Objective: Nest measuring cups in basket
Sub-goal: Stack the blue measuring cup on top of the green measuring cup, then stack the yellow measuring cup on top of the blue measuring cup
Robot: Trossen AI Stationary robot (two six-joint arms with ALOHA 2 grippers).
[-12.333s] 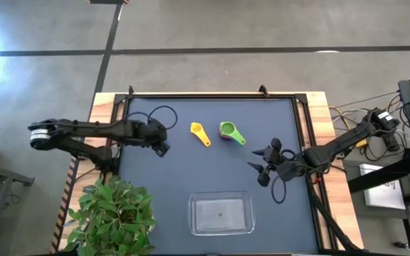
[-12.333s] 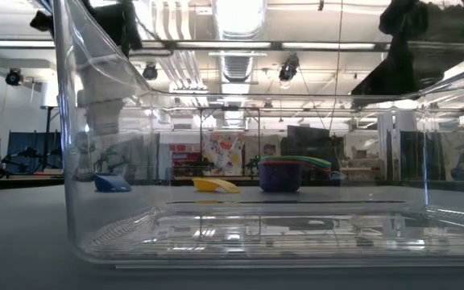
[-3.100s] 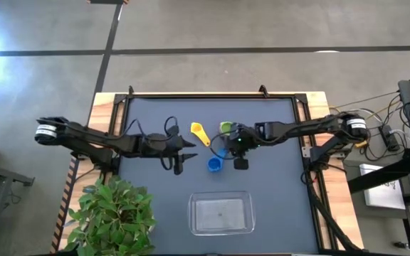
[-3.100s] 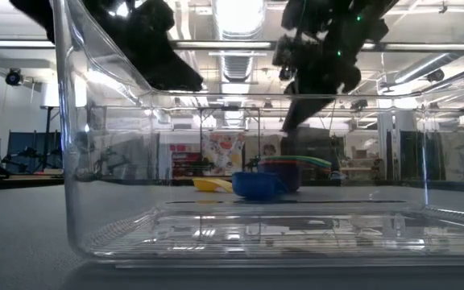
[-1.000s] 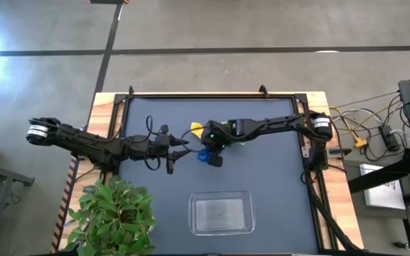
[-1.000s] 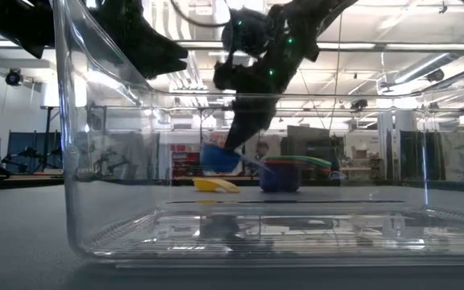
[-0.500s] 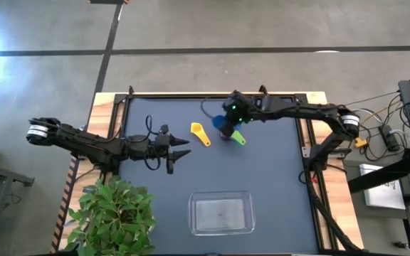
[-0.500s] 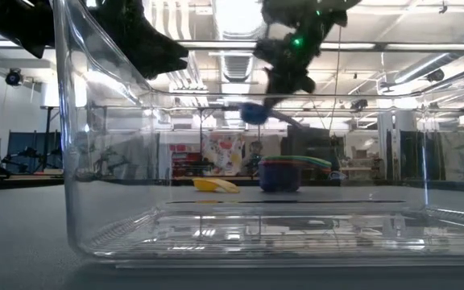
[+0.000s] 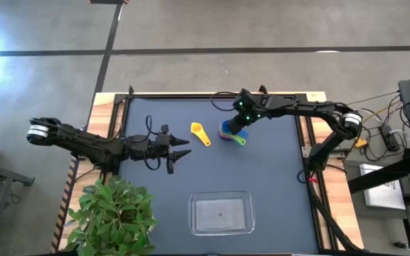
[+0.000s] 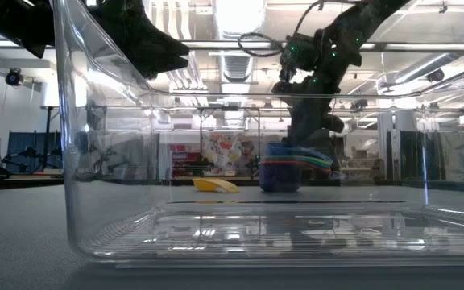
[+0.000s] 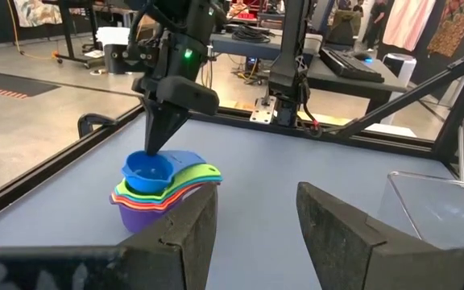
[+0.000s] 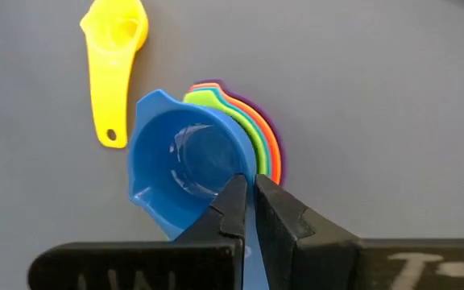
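Observation:
A blue measuring cup (image 12: pixel 185 171) sits on top of a stack of nested cups (image 11: pixel 153 201), purple lowest, at the table's far middle (image 9: pixel 233 136). My right gripper (image 12: pixel 248 200) is shut on the blue cup from above. It also shows in the left wrist view (image 11: pixel 161 135). A yellow cup (image 9: pixel 201 134) lies alone on the mat left of the stack. The clear basket (image 9: pixel 221 213) stands at the near edge. My left gripper (image 9: pixel 181 148) hovers open and empty left of the yellow cup. My right gripper pinches the blue cup between its two fingers where the handle meets the bowl's rim (image 12: pixel 246 234). The fingers (image 11: pixel 158 141) come steeply from above, pointing down. The cup stays upright, its bowl set into the top cup of the stack (image 11: pixel 167 187).
A potted plant (image 9: pixel 116 213) stands at the near left corner. A black raised frame (image 9: pixel 212 95) runs round the dark mat. Open mat lies between the stack and the basket (image 10: pixel 240 217).
My right gripper has carried the blue cup from the mat's middle up and toward the far right. It has then come down over the stack, where the cup now sits on top.

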